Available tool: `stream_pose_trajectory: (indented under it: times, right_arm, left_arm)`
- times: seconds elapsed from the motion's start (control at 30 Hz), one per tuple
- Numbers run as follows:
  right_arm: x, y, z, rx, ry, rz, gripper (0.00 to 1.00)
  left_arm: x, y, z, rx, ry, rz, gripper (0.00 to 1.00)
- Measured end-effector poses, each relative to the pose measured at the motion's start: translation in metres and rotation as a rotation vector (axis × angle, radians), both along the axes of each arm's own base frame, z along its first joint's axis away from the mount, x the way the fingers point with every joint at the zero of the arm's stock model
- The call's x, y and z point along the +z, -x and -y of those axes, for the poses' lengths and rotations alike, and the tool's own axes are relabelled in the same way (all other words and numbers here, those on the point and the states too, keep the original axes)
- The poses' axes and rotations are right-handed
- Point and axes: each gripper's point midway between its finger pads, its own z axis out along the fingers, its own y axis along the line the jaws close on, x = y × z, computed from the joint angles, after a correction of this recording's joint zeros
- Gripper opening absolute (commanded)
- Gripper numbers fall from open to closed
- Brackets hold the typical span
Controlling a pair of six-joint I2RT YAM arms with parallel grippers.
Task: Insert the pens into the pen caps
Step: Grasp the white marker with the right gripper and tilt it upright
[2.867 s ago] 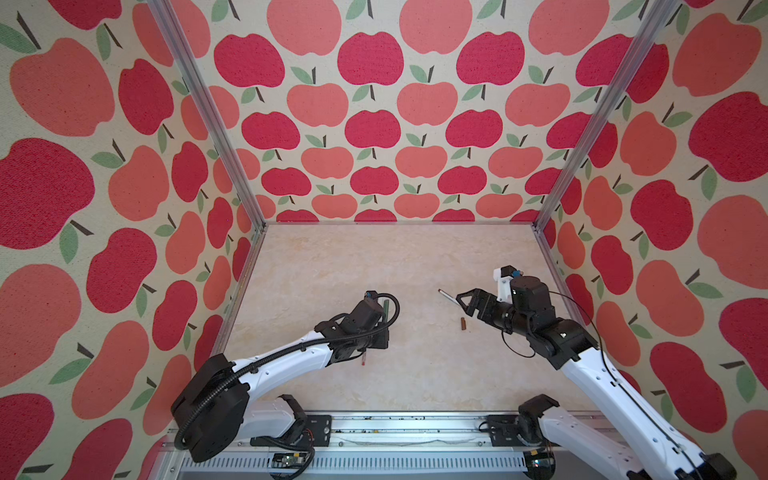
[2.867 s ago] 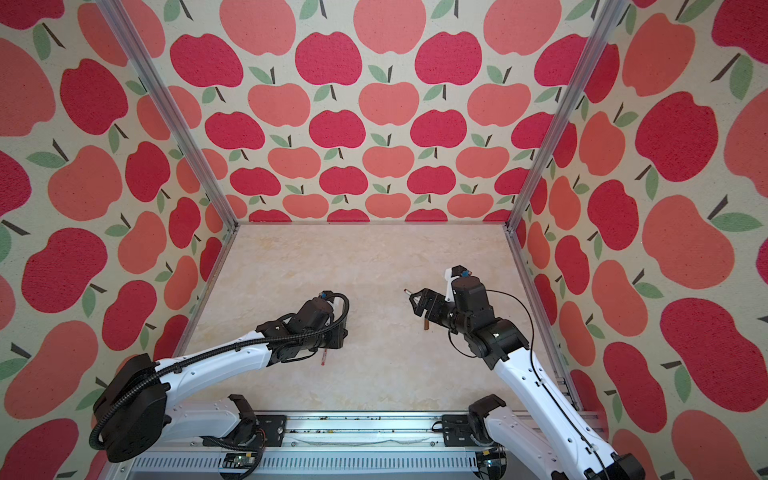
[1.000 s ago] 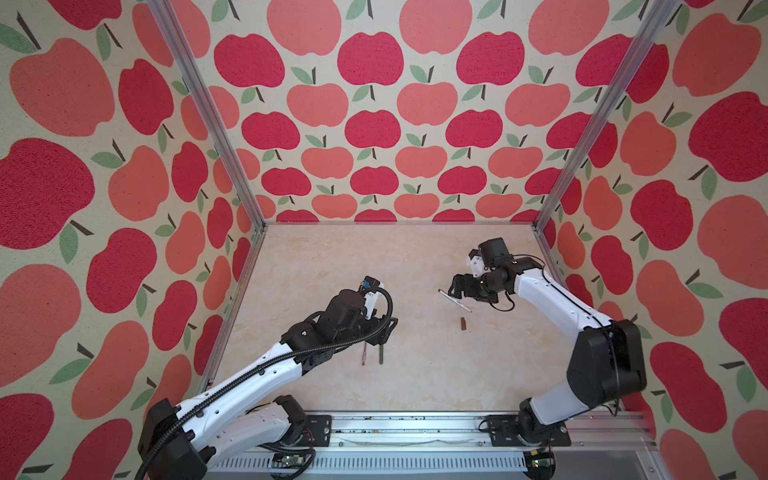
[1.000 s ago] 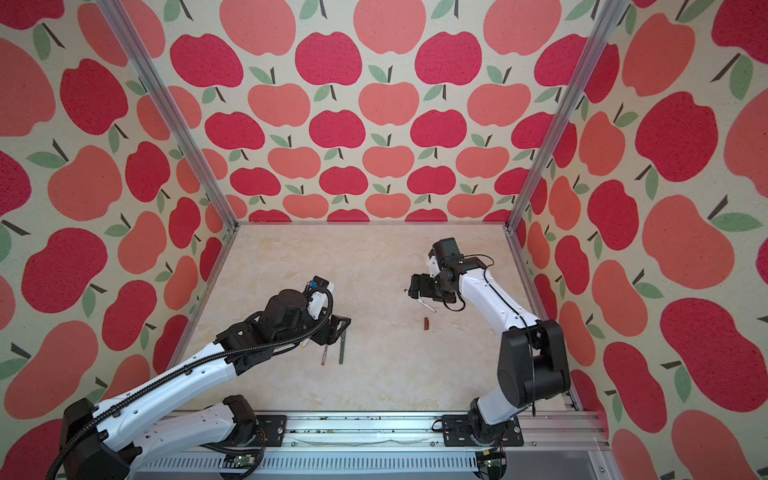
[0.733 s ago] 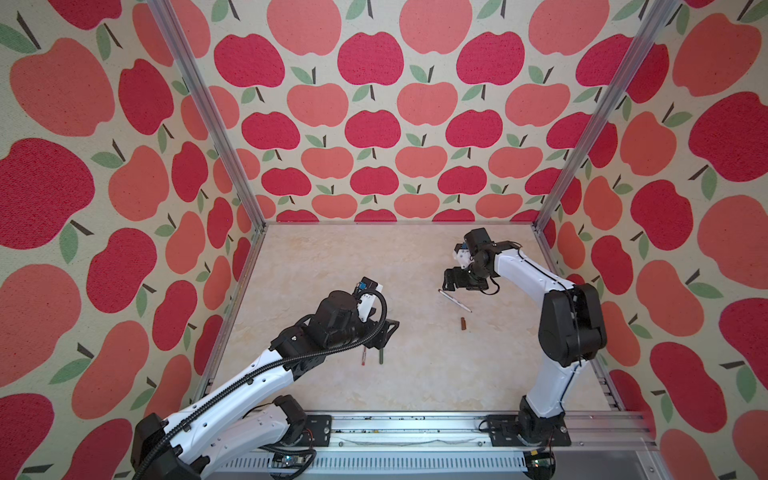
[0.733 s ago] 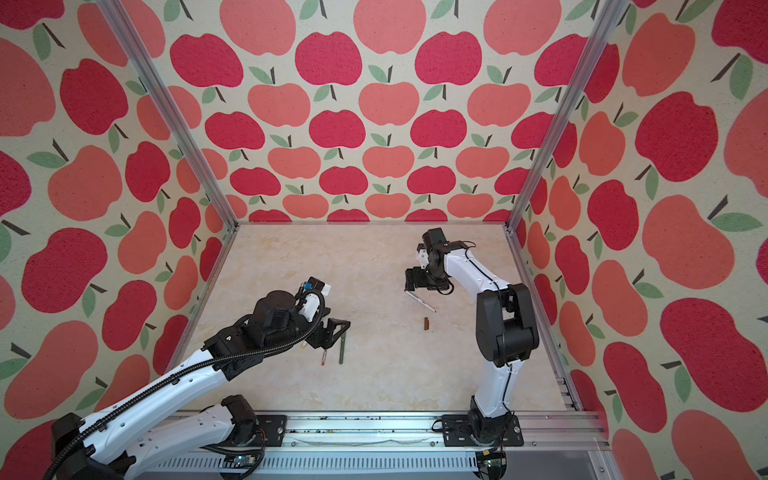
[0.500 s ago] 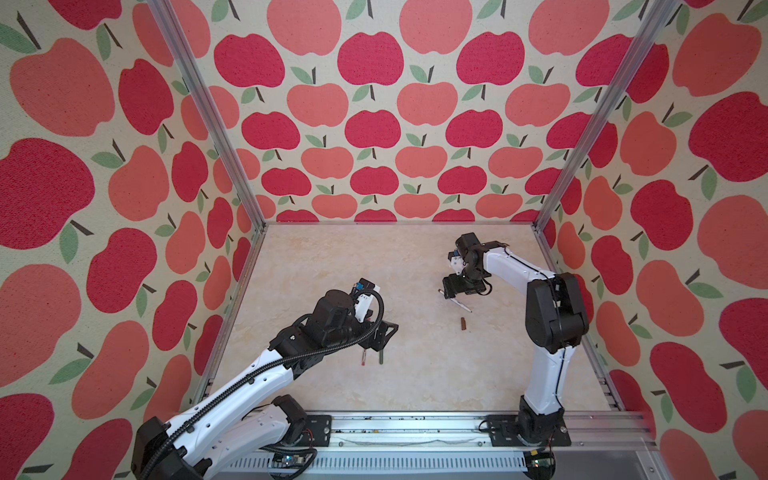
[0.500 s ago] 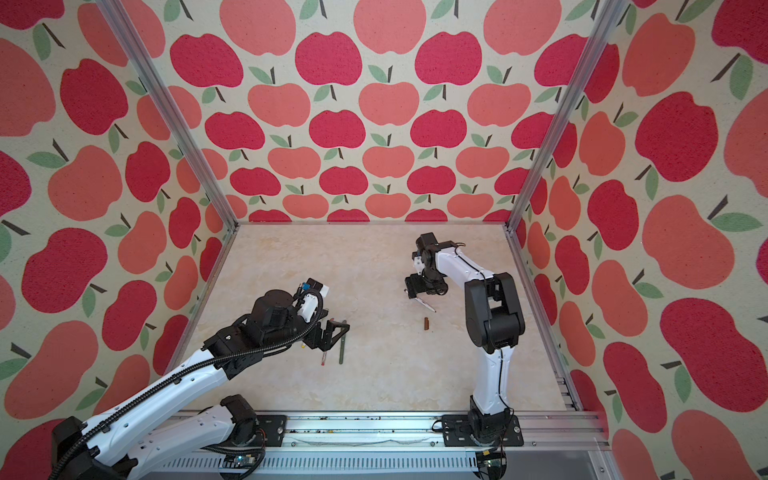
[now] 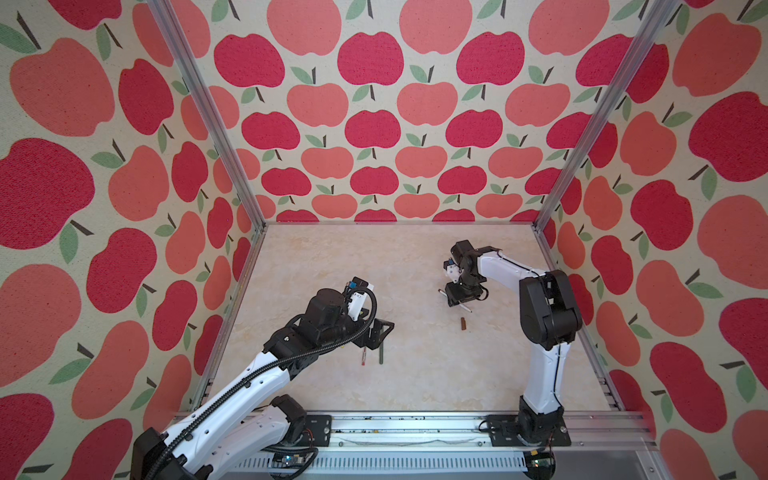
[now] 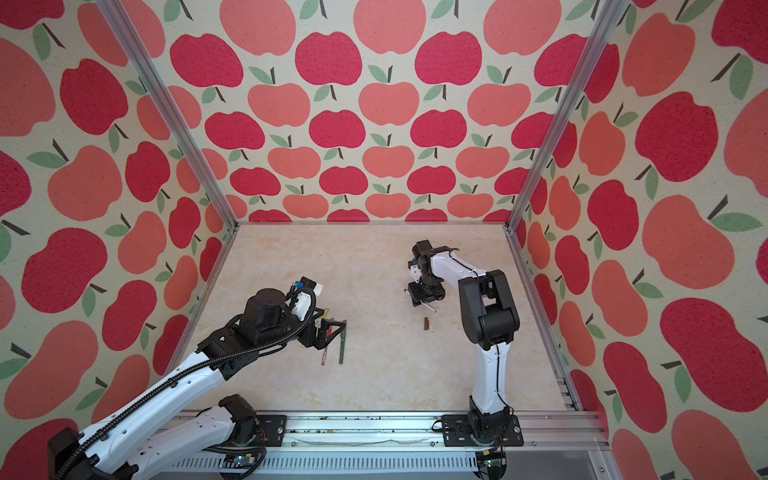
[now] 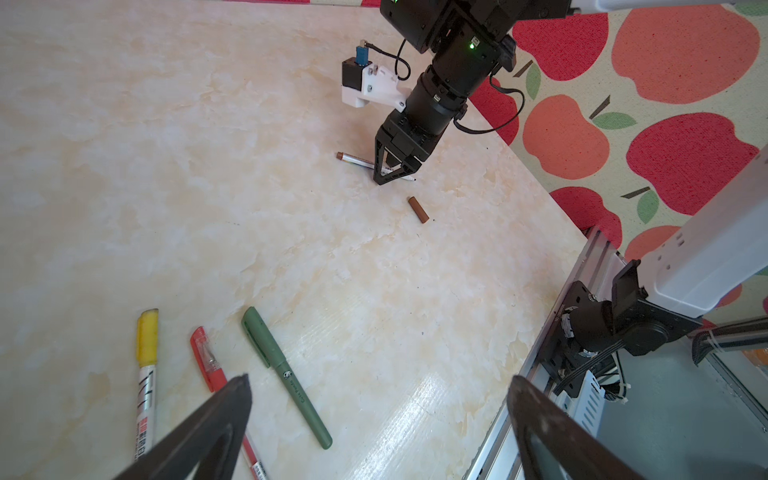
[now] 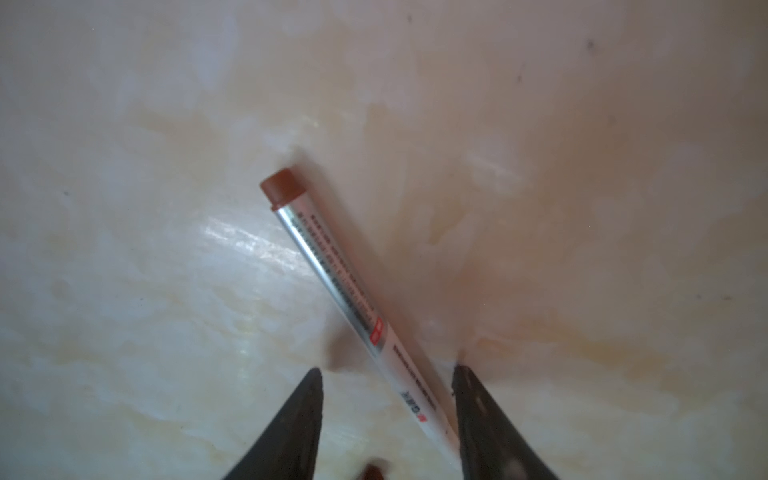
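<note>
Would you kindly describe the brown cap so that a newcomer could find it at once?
On the pale marble table, look right of the middle, where the right pincer stands over a white pen. Just below that in a top view lies the brown cap: a short stubby tube, alone, far shorter than the pen.

Walls (image 9: 374, 124) printed with red and coral apples on cream are enclosing the cell on three sides. Silver aluminium posts (image 9: 211, 124) are running up the back corners, a pale marbled tabletop (image 9: 353, 257) is catching soft light, and a metal rail (image 9: 415, 432) is lining the front edge.
</note>
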Motion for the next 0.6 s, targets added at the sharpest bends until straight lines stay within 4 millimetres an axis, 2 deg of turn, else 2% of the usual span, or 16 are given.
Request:
stream_pose_trajectory:
  times: [0.2,0.33,0.6]
  right_arm:
    - [-0.0016,-0.0009,-0.0002,0.013,0.015,0.013,0.34]
    - [-0.0024,-0.0027,0.0011,0.018,0.025,0.024,0.21]
    - [-0.0028,-0.0048,0.0023,0.024,0.044,0.040,0.09]
  left_arm:
    - [-0.0009,0.0002,0.0006,-0.001,0.005,-0.011,0.97]
    - [-0.0013,-0.0001,0.0005,0.006,0.009,-0.021,0.96]
    - [-0.0032,-0.0017,0.0015,0.020,0.017,-0.043,0.95]
